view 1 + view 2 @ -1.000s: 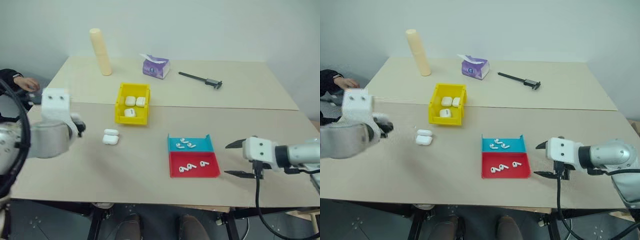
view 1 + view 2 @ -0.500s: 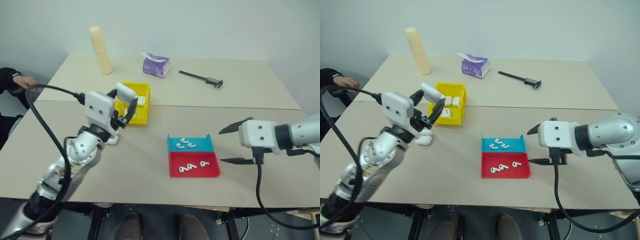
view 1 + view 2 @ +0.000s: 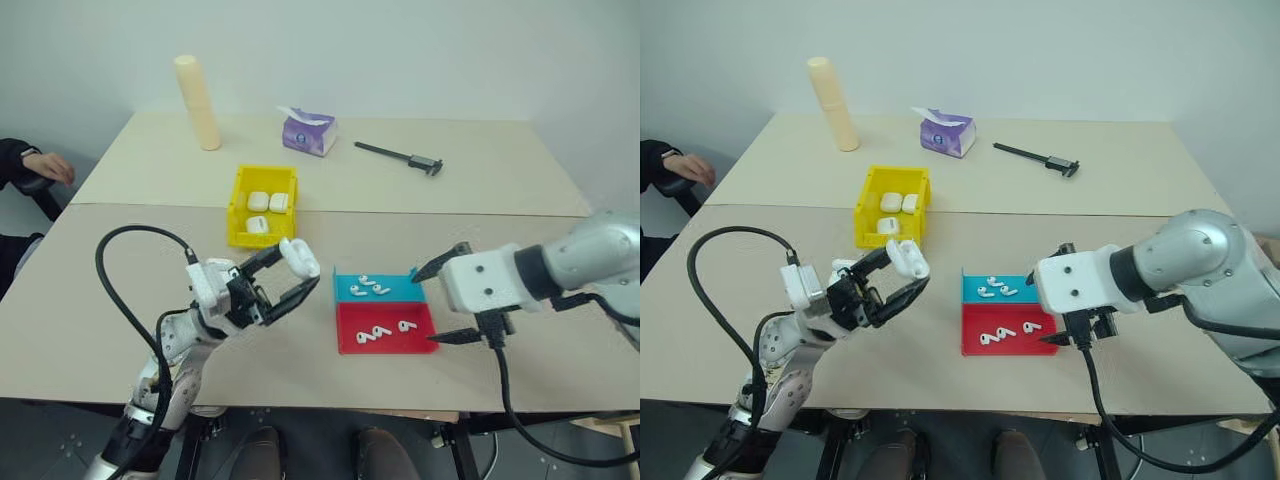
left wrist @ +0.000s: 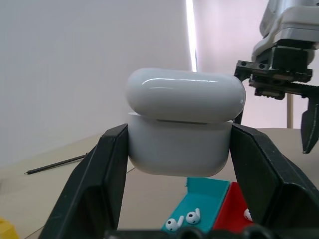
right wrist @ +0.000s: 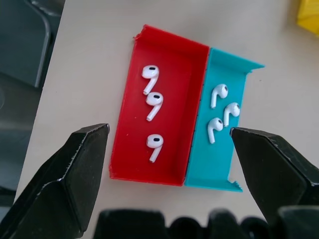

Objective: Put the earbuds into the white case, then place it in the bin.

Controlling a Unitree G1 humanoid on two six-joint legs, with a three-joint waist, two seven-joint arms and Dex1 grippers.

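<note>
Above the bench's near half, the left gripper [image 3: 285, 283] holds the white case [image 4: 184, 128] clamped between its two black fingers, lifted clear of the bench with its lid looking slightly ajar. Over to the right, the right gripper [image 5: 168, 174] hangs with jaws spread wide at the right edge of the red-and-blue tray [image 5: 195, 108], empty. Six earbuds [image 5: 154, 147] lie in that tray, three in the red half and three in the blue. Behind, toward the middle of the bench, the yellow bin [image 3: 262, 207] already carries three cases. Looks like the loading step: next the right gripper must drop and pinch one tiny earbud, a delicate pick. No readable writing on anything, tissue pack [image 3: 308, 133] included.
</note>
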